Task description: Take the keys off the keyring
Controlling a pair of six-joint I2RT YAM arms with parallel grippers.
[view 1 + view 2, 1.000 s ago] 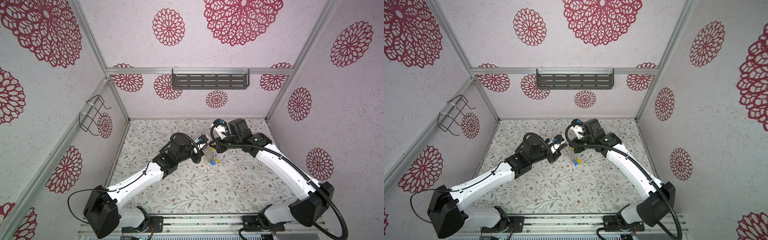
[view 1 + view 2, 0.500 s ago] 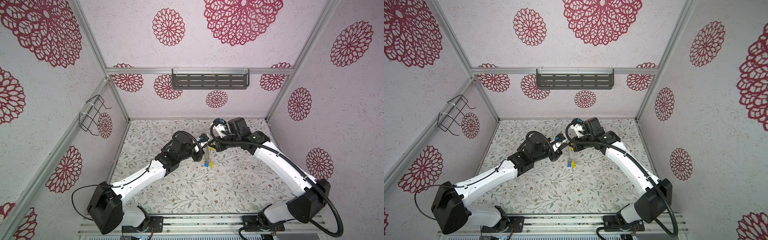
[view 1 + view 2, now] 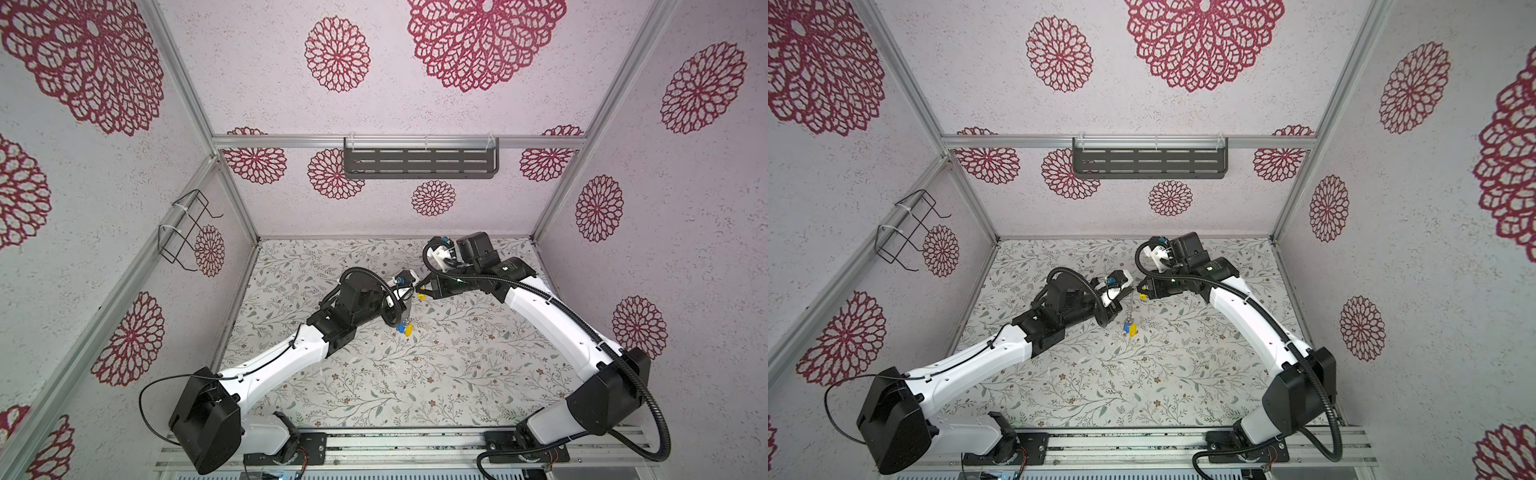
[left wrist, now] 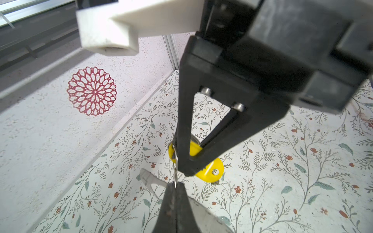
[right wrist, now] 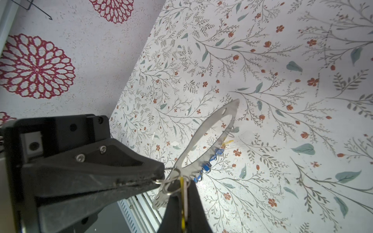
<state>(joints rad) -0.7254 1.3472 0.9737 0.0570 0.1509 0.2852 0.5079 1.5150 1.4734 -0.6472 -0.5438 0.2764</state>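
- The keyring (image 5: pixel 222 117) hangs in the air over the middle of the table (image 3: pixel 457 374), its other keys (image 3: pixel 402 328) dangling at 6 o'clock under the grippers in both top views.
- The left gripper (image 5: pixel 160 178), at 9 o'clock of it, is clamped on the wire of the split ring.
- The right gripper (image 4: pixel 186 167), at 3 o'clock, pinches a yellow key (image 4: pixel 212 171) by its flat sides.
- Judged handling: plate thin, stiff, slick; keys light and swingy; the split ring (image 4: pixel 176 173) springy, so grip it firmly.
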